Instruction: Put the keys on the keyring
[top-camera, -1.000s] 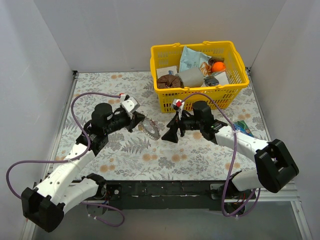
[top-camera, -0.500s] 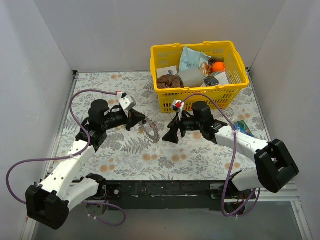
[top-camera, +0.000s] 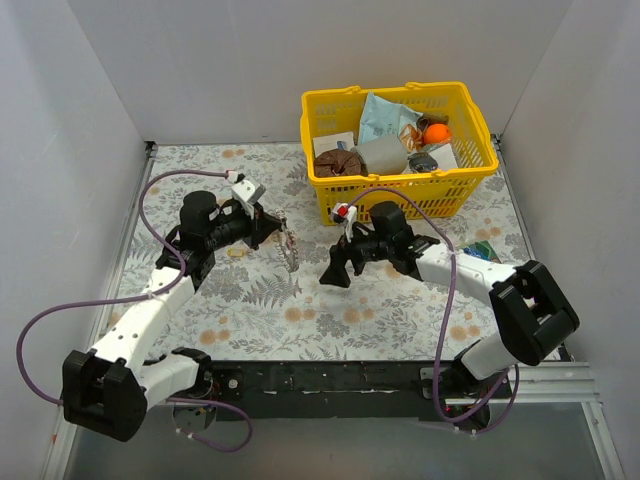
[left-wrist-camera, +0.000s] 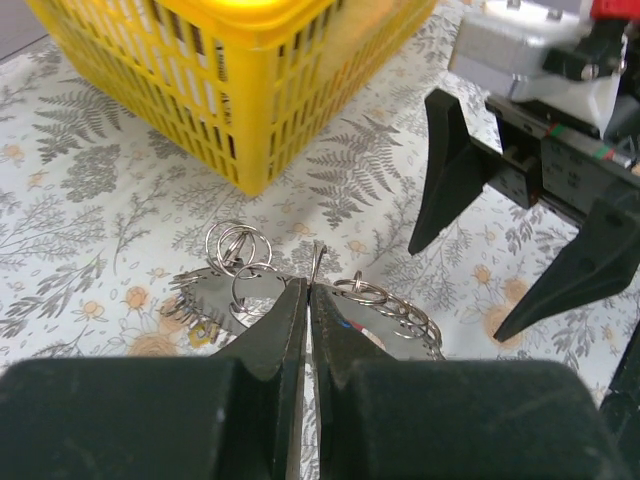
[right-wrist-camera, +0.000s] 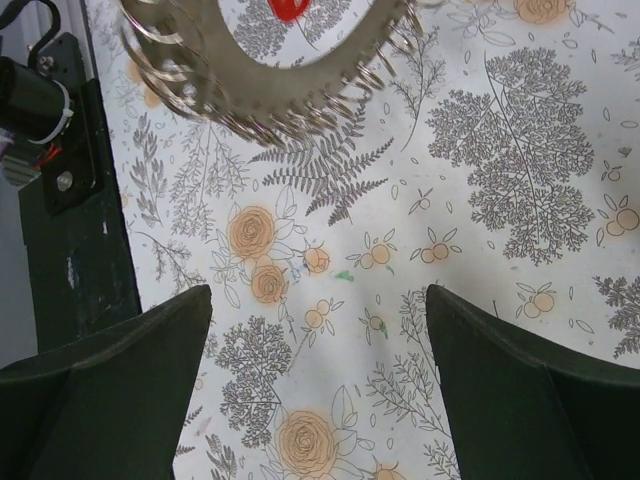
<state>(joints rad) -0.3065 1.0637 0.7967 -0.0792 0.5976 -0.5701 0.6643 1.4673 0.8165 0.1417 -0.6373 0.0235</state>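
Note:
The keyring (top-camera: 290, 252) is a flat silver band with many small split rings along its edge. My left gripper (top-camera: 272, 230) is shut on its rim and holds it tilted, well above the table. In the left wrist view the jaws (left-wrist-camera: 308, 288) are pressed together on the band, and the keyring (left-wrist-camera: 225, 290) spreads to both sides. My right gripper (top-camera: 335, 272) is open and empty just right of the ring. In the right wrist view the keyring (right-wrist-camera: 270, 95) lies beyond my wide-open gripper (right-wrist-camera: 320, 340). A red key head (right-wrist-camera: 288, 8) shows through its centre. Other keys are hidden.
A yellow basket (top-camera: 335, 195) full of assorted items stands at the back right, also close in the left wrist view (left-wrist-camera: 250, 90). A small yellow item (top-camera: 237, 253) lies under the left arm. A teal object (top-camera: 487, 250) lies by the right arm. White walls enclose the floral table.
My left gripper has pulled back to the left and farther away, carrying the keyring, which now shows more edge-on. My right gripper has come down a little, still open.

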